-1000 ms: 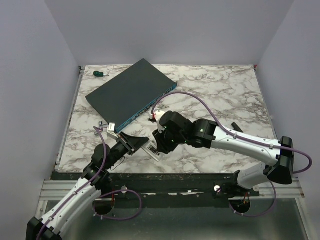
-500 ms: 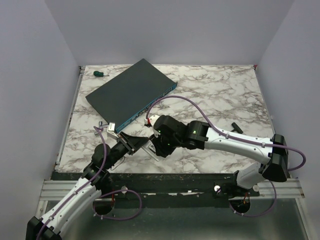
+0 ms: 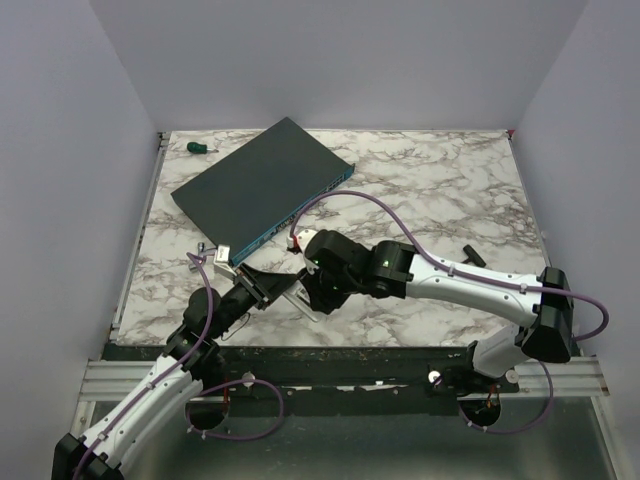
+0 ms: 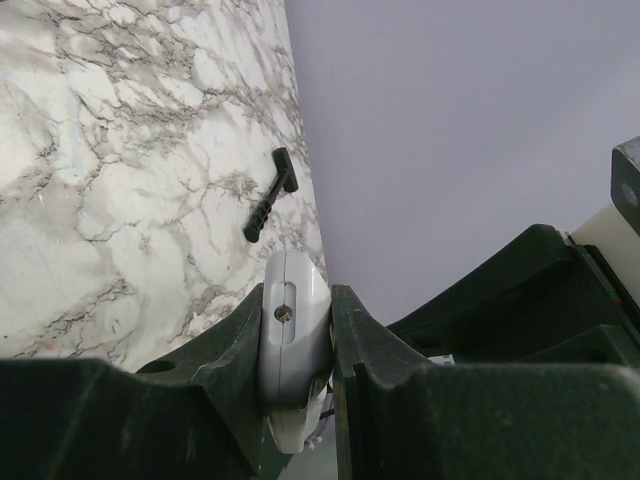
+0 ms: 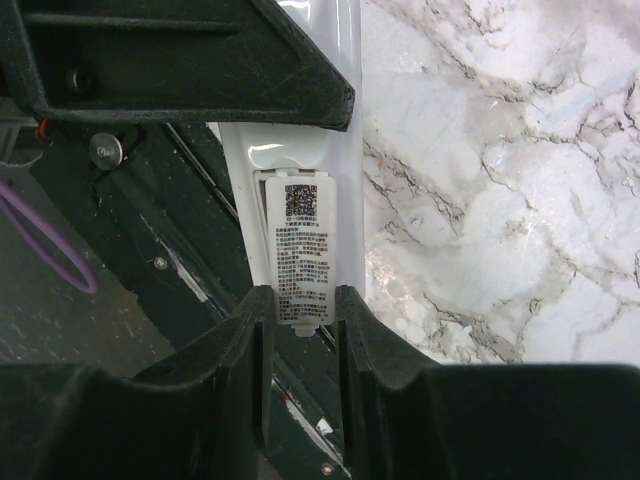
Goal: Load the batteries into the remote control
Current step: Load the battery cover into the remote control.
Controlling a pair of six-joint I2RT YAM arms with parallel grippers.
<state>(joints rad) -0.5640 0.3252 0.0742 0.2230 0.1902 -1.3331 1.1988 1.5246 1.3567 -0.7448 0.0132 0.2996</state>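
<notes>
The white remote control [image 3: 301,297] is held off the table near the front edge, back side up. My left gripper [image 3: 270,289] is shut on one end of it; the left wrist view shows that end [image 4: 293,330] pinched between the fingers. My right gripper [image 3: 318,292] is at the other end. In the right wrist view its fingers [image 5: 250,330] are closed on the two sides of the battery cover [image 5: 303,250], a white panel with a QR code and printed text on the remote's back [image 5: 335,110]. No battery shows clearly.
A big dark flat box with a blue edge [image 3: 262,190] lies at the back left. A green-handled screwdriver [image 3: 201,148] lies behind it. A black T-shaped tool [image 3: 472,257] lies on the right, also in the left wrist view [image 4: 270,195]. Small items [image 3: 212,256] lie by the box's near corner.
My right gripper has moved only a little, staying closed on the remote's end. The left gripper and remote stayed nearly still.
</notes>
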